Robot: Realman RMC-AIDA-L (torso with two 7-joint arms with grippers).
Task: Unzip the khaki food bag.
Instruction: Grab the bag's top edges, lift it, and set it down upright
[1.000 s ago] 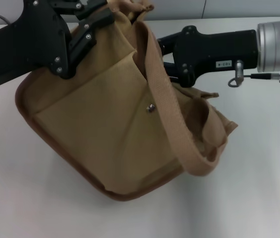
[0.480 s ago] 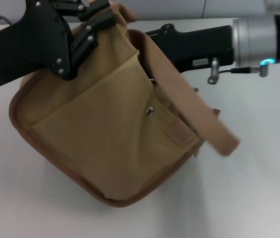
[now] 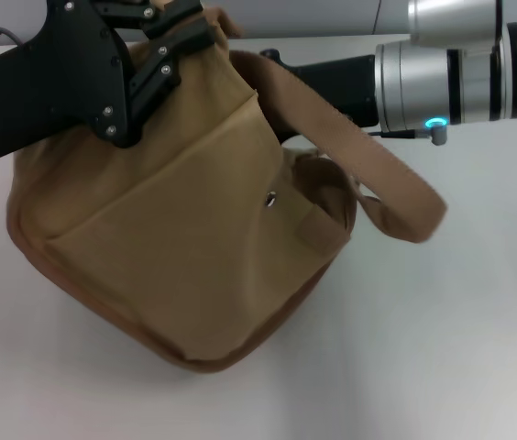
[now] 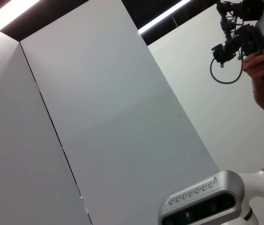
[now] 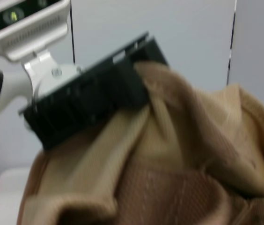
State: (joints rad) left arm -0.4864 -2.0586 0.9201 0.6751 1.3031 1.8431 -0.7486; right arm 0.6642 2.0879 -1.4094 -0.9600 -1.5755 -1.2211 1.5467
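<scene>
the white table (image 3: 478, 348) carries the khaki food bag (image 3: 176, 247), which lies left of centre in the head view, tipped so that one brown-trimmed bottom corner points toward the camera. the bag is a boxy tan canvas shape with a darker brown band running round its lower edge. its broad front pocket faces up, a small metal snap (image 3: 271, 198) showing near the pocket's upper corner and a small tan sewn patch (image 3: 321, 231) just beside it. a wide webbing handle (image 3: 368, 174) arcs out from the bag's top and droops over to the right side, its far end hanging loose above the table.

the left gripper (image 3: 162, 41) is clamped on the bag's upper left edge, black fingers pinching the canvas and holding that corner raised. in the right wrist view the same black gripper (image 5: 87, 93) bites into folds of tan cloth.

the right gripper reaches in behind the bag's top from the right, hidden by the handle and canvas; whether its fingers are apart or together cannot be told.
</scene>
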